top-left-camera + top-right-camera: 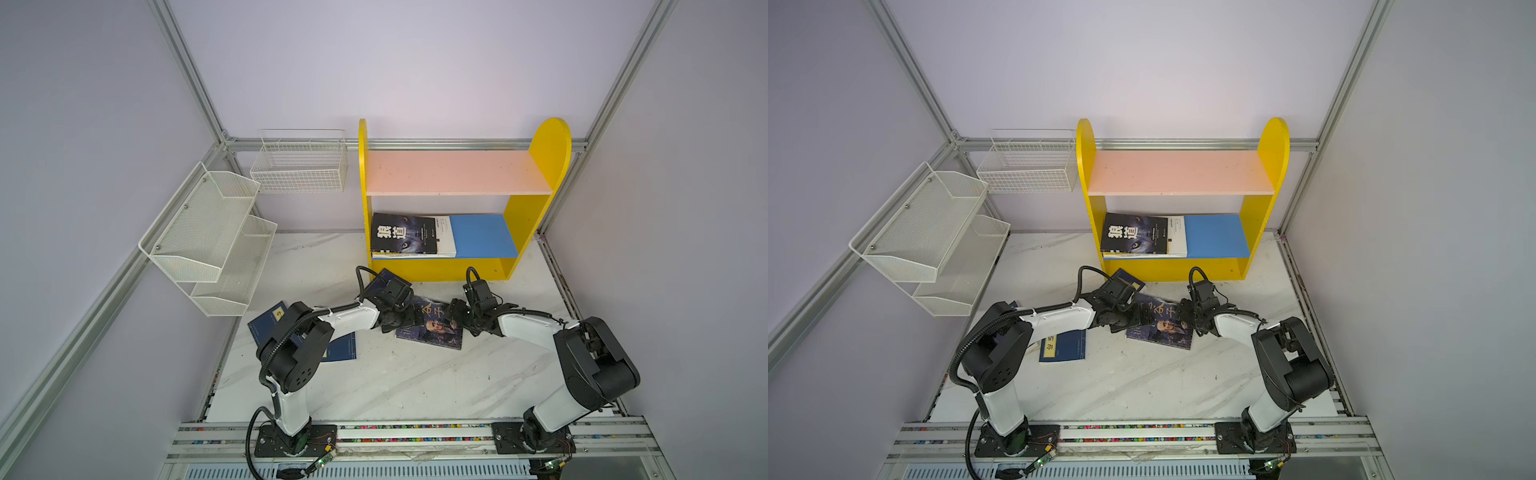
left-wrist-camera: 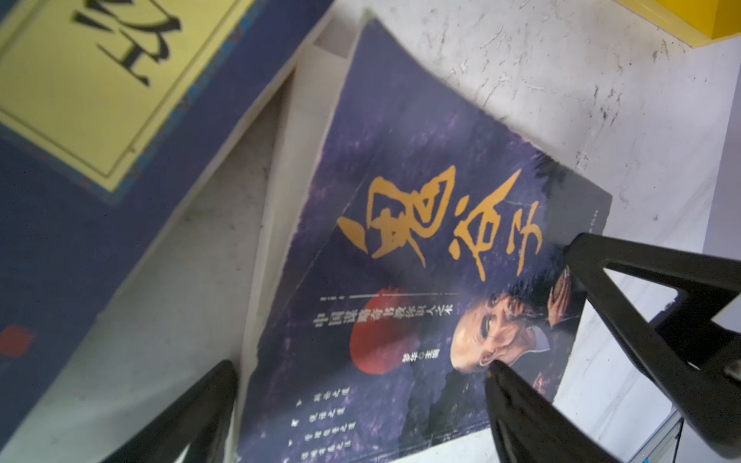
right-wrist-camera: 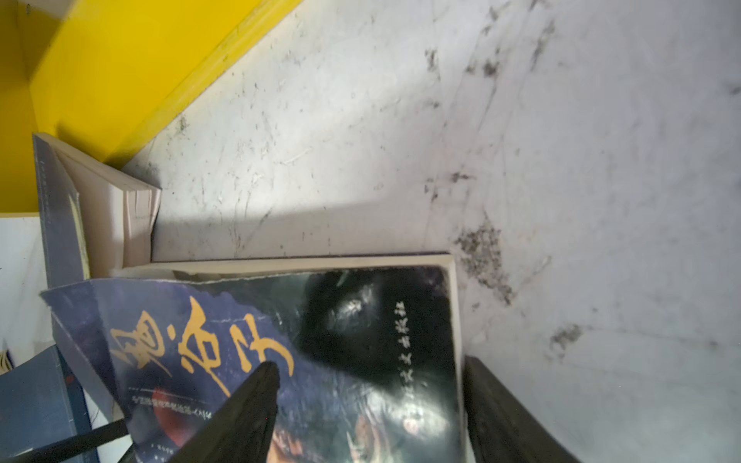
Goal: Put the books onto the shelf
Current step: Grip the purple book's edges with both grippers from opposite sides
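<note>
Left pincer [image 2: 363,368] and right pincer [image 3: 373,366] flank purple book [image 1: 434,328].

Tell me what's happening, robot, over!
Left fingers open over dark book. Right fingers open at its edge. Book on table, unshelved. Navy book close beside.

- Pale lilac walls [image 1: 415,62] on three sides, evenly lit.
- Aluminium frame [image 1: 187,70] along the corners.
- White marbled, scuffed tabletop [image 1: 395,386].
- White mesh rack [image 1: 199,232] at the left wall; wire basket [image 1: 299,166] at the back.

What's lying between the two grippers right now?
The dark illustrated book lies flat between the left gripper and the right gripper; both top views show it.
</note>
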Controlling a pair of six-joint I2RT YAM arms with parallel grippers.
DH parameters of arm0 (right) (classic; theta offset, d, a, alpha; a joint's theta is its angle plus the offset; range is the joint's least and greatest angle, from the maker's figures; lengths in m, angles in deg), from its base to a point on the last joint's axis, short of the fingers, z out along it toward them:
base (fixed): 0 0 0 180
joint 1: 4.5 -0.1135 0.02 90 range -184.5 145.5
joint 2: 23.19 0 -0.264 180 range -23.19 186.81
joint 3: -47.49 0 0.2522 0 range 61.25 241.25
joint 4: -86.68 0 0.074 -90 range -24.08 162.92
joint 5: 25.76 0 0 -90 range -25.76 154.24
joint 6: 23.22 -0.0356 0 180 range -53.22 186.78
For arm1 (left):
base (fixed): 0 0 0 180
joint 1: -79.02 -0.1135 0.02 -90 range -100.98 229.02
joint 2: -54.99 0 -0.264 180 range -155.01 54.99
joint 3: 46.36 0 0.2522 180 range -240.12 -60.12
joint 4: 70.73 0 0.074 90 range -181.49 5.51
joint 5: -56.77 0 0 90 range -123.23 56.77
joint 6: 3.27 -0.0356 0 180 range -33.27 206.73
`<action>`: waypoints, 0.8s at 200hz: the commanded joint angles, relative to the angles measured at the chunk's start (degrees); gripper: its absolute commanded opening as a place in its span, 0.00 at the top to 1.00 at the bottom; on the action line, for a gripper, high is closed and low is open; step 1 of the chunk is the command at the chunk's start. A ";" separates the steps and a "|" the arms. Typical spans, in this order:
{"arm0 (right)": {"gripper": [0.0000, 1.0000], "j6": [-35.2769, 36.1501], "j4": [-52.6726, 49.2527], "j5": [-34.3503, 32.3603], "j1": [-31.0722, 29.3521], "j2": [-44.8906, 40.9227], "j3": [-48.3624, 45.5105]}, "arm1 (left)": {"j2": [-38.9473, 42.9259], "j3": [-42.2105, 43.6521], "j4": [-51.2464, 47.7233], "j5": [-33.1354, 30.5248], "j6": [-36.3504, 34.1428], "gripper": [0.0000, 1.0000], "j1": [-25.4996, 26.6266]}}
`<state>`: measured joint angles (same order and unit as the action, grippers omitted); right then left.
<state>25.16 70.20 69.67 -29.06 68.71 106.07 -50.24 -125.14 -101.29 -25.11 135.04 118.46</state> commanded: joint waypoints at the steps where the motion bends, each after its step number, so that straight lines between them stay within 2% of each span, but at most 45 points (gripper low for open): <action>1: 0.28 1.05 -0.62 0.94 -0.46 3.15 -0.02 | -0.07 1.48 8.81 5.31 -0.80 0.09 0.42; 36: 0.36 1.89 2.56 1.86 -0.45 5.72 -1.89 | 2.39 -0.28 16.84 11.24 3.99 0.27 0.16; 73: 0.38 3.28 3.38 2.13 -0.45 8.65 -1.42 | 7.06 1.71 23.51 11.84 6.87 0.38 0.13; 111: 0.40 4.22 3.46 2.48 -0.46 10.61 0.46 | 8.93 2.46 22.53 12.79 7.80 0.59 0.12; 160: 0.42 4.93 2.81 2.15 -0.47 10.73 1.76 | 8.60 2.13 17.41 11.62 8.19 0.72 0.08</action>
<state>31.17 79.32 63.44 -27.55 76.16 109.39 -41.26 -123.96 -85.20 -18.05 142.60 117.04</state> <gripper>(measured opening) 0.586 0.303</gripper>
